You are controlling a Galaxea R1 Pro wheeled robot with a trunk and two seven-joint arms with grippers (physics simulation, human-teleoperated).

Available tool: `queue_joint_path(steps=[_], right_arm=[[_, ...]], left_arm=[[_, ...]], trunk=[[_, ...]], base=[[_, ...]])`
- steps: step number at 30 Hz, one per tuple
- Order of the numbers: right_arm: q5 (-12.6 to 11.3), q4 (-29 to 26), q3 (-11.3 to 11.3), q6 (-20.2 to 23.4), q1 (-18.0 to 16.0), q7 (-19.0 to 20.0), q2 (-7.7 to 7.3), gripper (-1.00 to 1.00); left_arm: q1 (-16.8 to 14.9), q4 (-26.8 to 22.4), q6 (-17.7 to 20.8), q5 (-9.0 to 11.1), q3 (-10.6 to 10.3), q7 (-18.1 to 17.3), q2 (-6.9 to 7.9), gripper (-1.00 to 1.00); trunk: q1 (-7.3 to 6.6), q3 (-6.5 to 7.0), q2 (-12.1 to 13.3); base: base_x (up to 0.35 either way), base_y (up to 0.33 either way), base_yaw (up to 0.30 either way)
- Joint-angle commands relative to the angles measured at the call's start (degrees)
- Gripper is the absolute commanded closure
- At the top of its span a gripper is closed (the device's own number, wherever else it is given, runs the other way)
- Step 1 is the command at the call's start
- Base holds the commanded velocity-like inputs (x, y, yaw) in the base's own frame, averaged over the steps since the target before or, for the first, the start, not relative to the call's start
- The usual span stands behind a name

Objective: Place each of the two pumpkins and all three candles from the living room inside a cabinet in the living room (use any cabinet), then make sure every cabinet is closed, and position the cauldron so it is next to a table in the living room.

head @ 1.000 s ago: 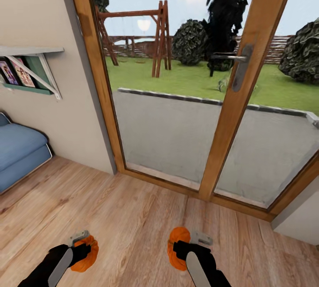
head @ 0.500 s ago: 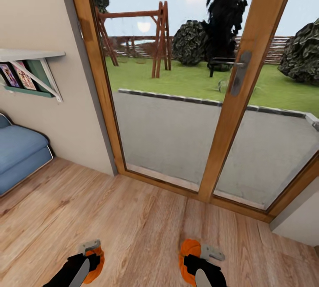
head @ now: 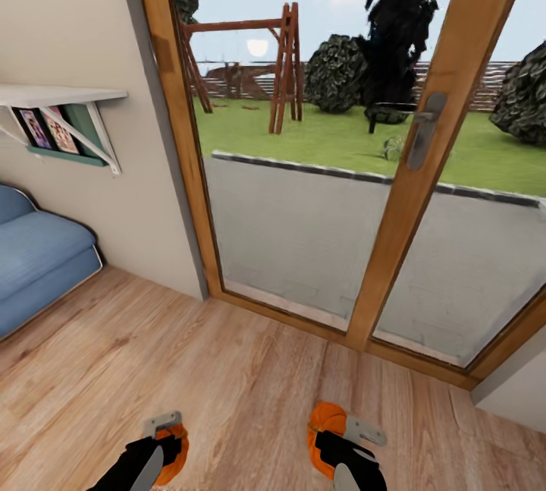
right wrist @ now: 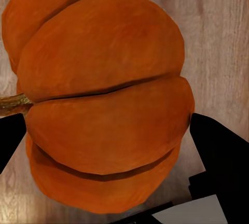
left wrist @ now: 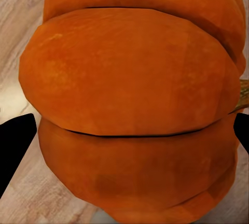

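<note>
Low in the head view, above the wooden floor, I carry two ribbed orange pumpkins. My left gripper (head: pixel 168 439) is shut on one pumpkin (head: pixel 177 454). In the left wrist view that pumpkin (left wrist: pixel 129 79) sits between the black fingertips (left wrist: pixel 15 143). My right gripper (head: pixel 334 439) is shut on the other pumpkin (head: pixel 324 421). The right wrist view shows this pumpkin (right wrist: pixel 104 99) from close up, its brown stem sideways and a black finger (right wrist: pixel 218 146) at its flank. The candles, cabinet, cauldron and table are out of view.
A wooden-framed glass door (head: pixel 409 195) with a grey handle (head: pixel 422 136) stands straight ahead, with a garden behind it. A blue sofa (head: pixel 38 259) lies at the left under a wall shelf (head: pixel 61 96). A wall corner (head: pixel 519 400) juts in at the right.
The camera has shifted, so the door and sofa sit further right in the picture. Both grippers show lower in the view, still shut on their pumpkins.
</note>
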Motion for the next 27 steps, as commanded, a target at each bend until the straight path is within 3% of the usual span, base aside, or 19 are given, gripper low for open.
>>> queue_joint_path(steps=[1,10,20,27], right_arm=[[-0.1,0.0,0.0,-0.1,0.0,0.1,0.0,1.0],[0.0,3.9,0.0,-0.1,-0.1,0.0,0.03,1.0],[0.2,4.2,0.0,-0.5,-0.1,0.0,0.0,1.0],[0.2,4.2,0.1,-0.5,-0.1,0.0,0.0,1.0]], left_arm=[[0.0,-0.2,0.0,0.0,0.0,0.2,0.0,1.0],[0.0,-0.7,-0.2,0.0,-0.1,0.1,-0.02,1.0],[0.0,-0.7,0.1,-0.1,-0.1,0.2,-0.02,1.0],[0.0,-0.7,0.1,0.0,-0.1,0.2,-0.02,1.0]], trunk=[[0.0,0.0,0.0],[0.0,-0.19,0.0],[0.0,-1.07,0.0],[0.0,-1.38,0.0]], base=[[0.0,0.0,0.278],[-0.018,-0.036,0.271],[-0.053,-0.207,0.013],[-0.009,-0.103,0.234]])
